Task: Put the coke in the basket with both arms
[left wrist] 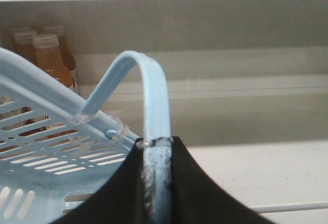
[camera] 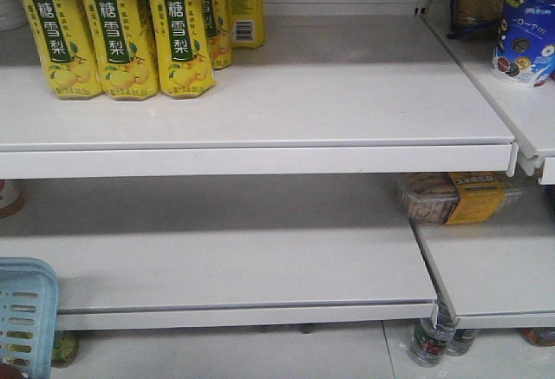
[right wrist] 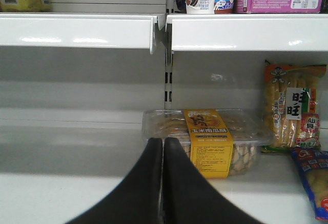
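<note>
A: Progress looked partial. The left gripper point(left wrist: 156, 183) was clamped on one hoop handle point(left wrist: 154, 101) of the basket point(left wrist: 31, 126), so the carrying half of the job seemed to be in hand. The right gripper point(right wrist: 163, 183) had its fingers pressed together with nothing between them.

B: And the coke?

A: It did not show in any view. No red cap or red wrap appeared on the shelves, and the little of the basket's inside that showed in the left wrist view held nothing. So finding it, grasping it with the free arm and lowering it in all looked undone.

B: What stood around, from near to far?

A: Just beyond the right gripper, a clear tray of biscuits with a yellow band point(right wrist: 207, 142) lay at the left edge of the right-hand lower shelf, with a snack bag point(right wrist: 294, 106) against the back wall. Past the basket rim stood amber bottles with pale caps point(left wrist: 48, 55). In the front view, the basket sat at the bottom left corner, in front of the edge of the lower shelf point(camera: 217, 258). On the upper shelf's rear left stood yellow pear-drink bottles point(camera: 113, 28).

B: Anything in the way?

A: Probably only the shelf edges, which overhang what is kept beneath.
</note>
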